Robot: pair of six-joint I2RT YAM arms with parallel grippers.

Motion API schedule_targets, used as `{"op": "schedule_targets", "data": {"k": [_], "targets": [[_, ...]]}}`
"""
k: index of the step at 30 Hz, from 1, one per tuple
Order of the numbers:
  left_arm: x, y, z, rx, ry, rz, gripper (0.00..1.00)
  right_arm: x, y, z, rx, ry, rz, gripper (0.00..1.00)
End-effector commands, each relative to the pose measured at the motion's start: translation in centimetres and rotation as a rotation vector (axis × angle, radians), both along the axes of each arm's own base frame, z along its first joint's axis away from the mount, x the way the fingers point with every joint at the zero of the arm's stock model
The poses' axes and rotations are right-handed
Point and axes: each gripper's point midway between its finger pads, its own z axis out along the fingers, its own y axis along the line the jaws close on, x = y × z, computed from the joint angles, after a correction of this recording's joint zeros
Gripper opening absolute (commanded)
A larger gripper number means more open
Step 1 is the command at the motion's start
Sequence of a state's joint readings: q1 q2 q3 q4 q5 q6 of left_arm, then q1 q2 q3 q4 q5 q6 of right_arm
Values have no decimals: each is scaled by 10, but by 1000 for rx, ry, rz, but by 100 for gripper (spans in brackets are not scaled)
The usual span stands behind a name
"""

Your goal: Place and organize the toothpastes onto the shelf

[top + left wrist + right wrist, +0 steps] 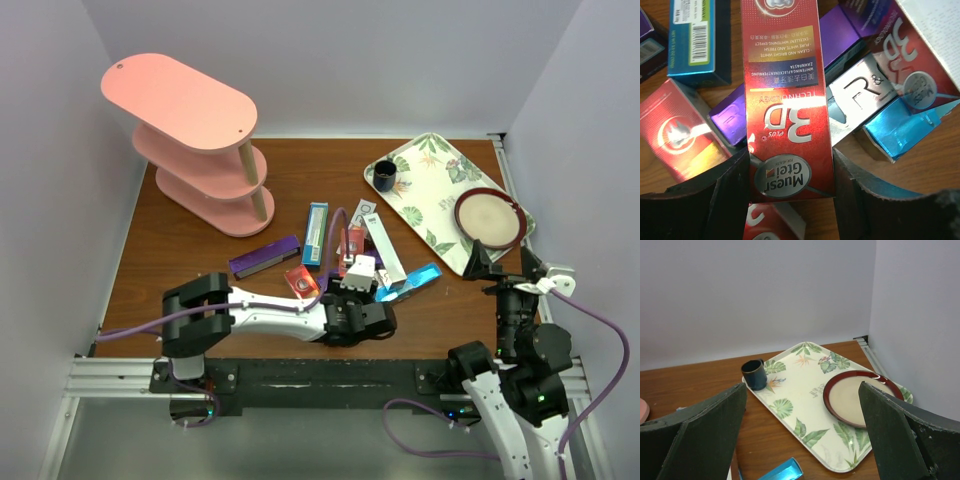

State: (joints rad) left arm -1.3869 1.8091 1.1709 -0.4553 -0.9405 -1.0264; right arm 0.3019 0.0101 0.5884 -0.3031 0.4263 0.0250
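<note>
Several toothpaste cartons lie in a loose heap mid-table: purple, teal, silver-white, blue and red. My left gripper is low over the heap. In the left wrist view its fingers press both sides of a red "3D" carton that lies on top of purple and silver cartons. The pink shelf stands at the far left, with no cartons visible on it. My right gripper is open and empty near the tray's front corner.
A leaf-patterned tray at the far right holds a dark blue cup and a red-rimmed plate; all three show in the right wrist view, tray, cup, plate. Walls close in on three sides.
</note>
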Motion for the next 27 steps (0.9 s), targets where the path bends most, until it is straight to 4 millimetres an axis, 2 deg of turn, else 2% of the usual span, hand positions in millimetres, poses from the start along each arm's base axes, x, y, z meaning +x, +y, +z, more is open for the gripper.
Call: {"op": "schedule_targets", "data": {"k": [1, 4, 5, 7, 9, 13, 18, 20, 27], "targets": [[5, 19, 39, -50, -64, -9, 23, -1, 2, 3, -12, -16, 11, 99], [0, 38, 52, -24, -45, -26, 22, -1, 2, 4, -14, -18, 11, 98], [1, 43, 62, -29, -39, -34, 22, -1, 2, 4, -12, -18, 11, 98], [-3, 58, 65, 15, -2, -48, 21, -1, 2, 4, -14, -19, 14, 99], [-3, 73, 76, 1, 13, -44, 21, -1, 3, 4, -13, -20, 17, 99], [-10, 112, 76, 15, 107, -33, 21, -2, 2, 4, -13, -20, 14, 99], [-9, 165, 80, 24, 156, 36, 21, -2, 2, 4, -14, -18, 14, 99], [-8, 182, 86, 13, 148, 63, 21, -1, 2, 4, -14, -15, 14, 99], [0, 229, 86, -22, 140, 148, 21, -1, 2, 4, -14, -15, 14, 99]]}}
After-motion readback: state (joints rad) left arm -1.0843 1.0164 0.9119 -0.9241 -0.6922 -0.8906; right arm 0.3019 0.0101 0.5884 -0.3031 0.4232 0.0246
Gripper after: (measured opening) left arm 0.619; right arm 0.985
